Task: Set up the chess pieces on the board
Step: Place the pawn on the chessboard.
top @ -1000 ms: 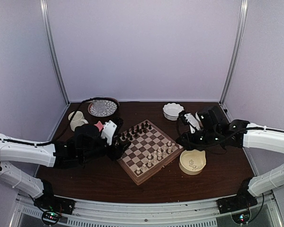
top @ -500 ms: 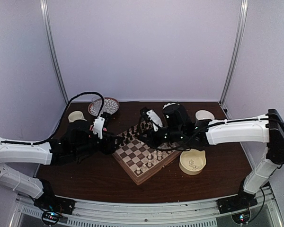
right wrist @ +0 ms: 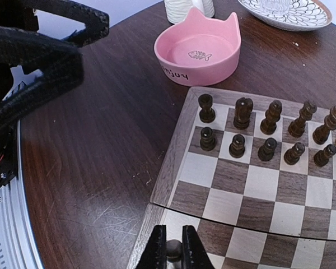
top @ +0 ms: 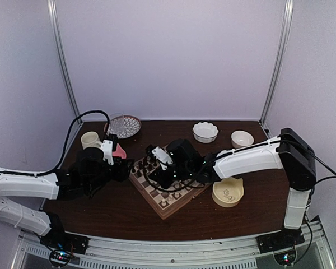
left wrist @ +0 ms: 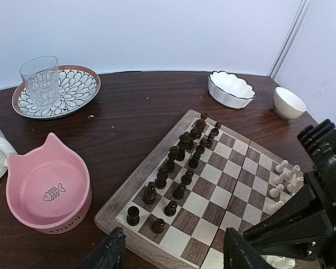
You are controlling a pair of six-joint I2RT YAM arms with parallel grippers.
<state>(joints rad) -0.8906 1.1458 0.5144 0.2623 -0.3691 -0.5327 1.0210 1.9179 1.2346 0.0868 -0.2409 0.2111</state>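
1. Right gripper (right wrist: 174,235) has swung left across the board (top: 163,208) and now pinches a small piece (right wrist: 173,247) at its edge.
2. Left gripper (left wrist: 173,256): spread, beside the board.
3. Cream chess pieces (left wrist: 285,178): clustered on the board's right side, mid-surface (top: 112,208).

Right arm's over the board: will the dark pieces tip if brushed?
Likely: the dark pieces stand tall on narrow bases, packed in two rows, so one may topple neighbours. Turned round bodies would probably roll.
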